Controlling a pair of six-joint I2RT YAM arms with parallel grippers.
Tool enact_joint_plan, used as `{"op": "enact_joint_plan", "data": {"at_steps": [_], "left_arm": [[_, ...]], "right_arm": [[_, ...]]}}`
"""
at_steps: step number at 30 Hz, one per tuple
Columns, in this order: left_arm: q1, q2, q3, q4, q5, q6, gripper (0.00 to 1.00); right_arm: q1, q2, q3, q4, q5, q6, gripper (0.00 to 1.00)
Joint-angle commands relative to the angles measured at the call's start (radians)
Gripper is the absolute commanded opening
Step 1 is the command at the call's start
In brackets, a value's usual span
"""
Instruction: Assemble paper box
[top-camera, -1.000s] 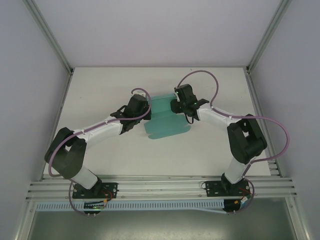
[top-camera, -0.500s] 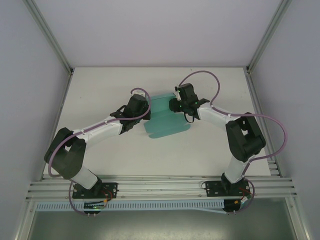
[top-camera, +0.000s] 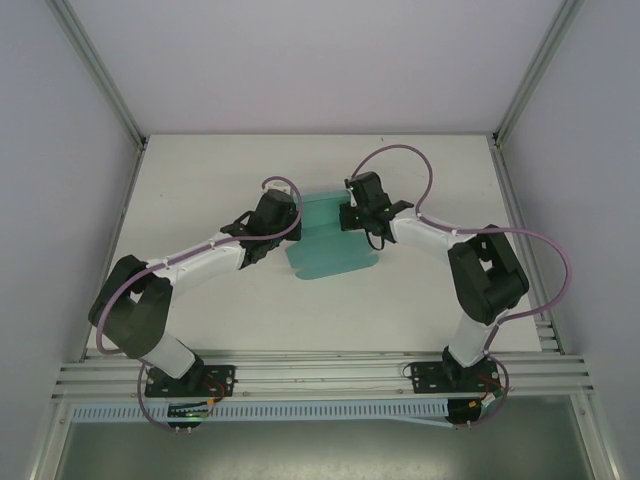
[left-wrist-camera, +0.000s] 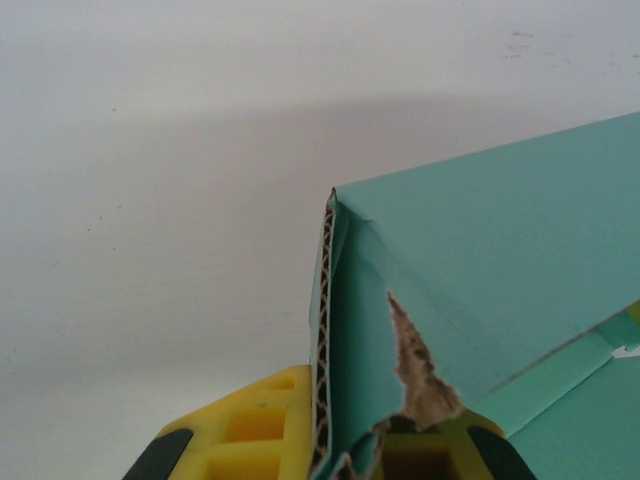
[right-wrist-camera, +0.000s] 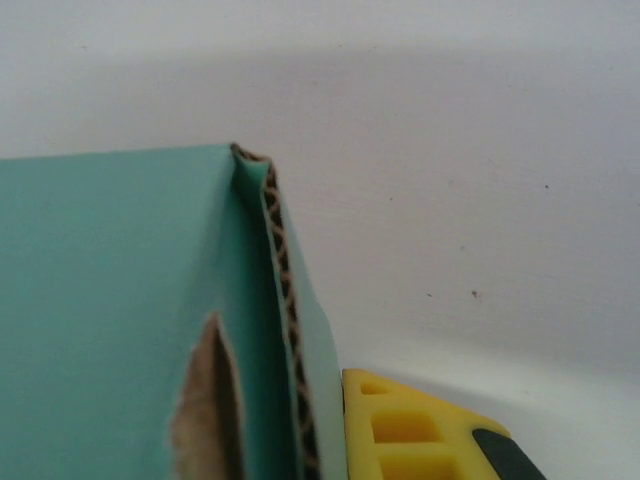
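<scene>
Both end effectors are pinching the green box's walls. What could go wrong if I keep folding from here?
1. The teal corrugated-card box already shows a torn patch beside the left end effector; more pulling may lengthen it.
2. A similar tear sits near the right end effector, so that wall could buckle too.
3. Both grips sit near the wall ends, so the card might slip free.

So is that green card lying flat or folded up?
Partly folded: edges of the paper box stand doubled over, pinched by yellow fingers.
</scene>
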Motion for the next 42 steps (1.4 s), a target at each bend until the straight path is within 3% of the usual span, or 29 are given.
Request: {"op": "enact_joint_plan", "data": {"at_steps": [1, 10, 15, 21, 23, 28, 32, 42], "left_arm": [[0.022, -0.044, 0.023, 0.031, -0.094, -0.064, 0.0], [0.022, -0.039, 0.036, -0.011, -0.107, -0.073, 0.0], [0.021, -0.047, 0.035, -0.024, -0.111, -0.074, 0.0], [0.021, -0.024, 0.047, -0.025, -0.08, -0.083, 0.0], [0.021, -0.013, 0.049, -0.015, -0.07, -0.088, 0.0], [0.022, 0.004, 0.06, -0.023, -0.07, -0.089, 0.0], [0.022, 0.001, 0.056, -0.02, -0.068, -0.09, 0.0], [0.022, -0.033, 0.025, 0.014, -0.054, -0.086, 0.0]], "right_arm": [[-0.024, 0.033, 0.009, -0.173, 0.307, 0.014, 0.0], [0.004, 0.12, 0.156, -0.476, 0.85, 0.098, 0.0], [0.002, 0.172, 0.208, -0.57, 0.965, 0.139, 0.0], [0.01, 0.191, 0.244, -0.541, 0.983, 0.156, 0.02], [0.018, 0.173, 0.228, -0.446, 0.908, 0.099, 0.13], [0.019, 0.042, 0.103, -0.152, 0.579, -0.013, 0.43], [0.006, -0.04, 0.052, -0.074, 0.389, -0.04, 0.44], [-0.053, -0.096, -0.088, 0.096, 0.101, 0.025, 0.44]]}}
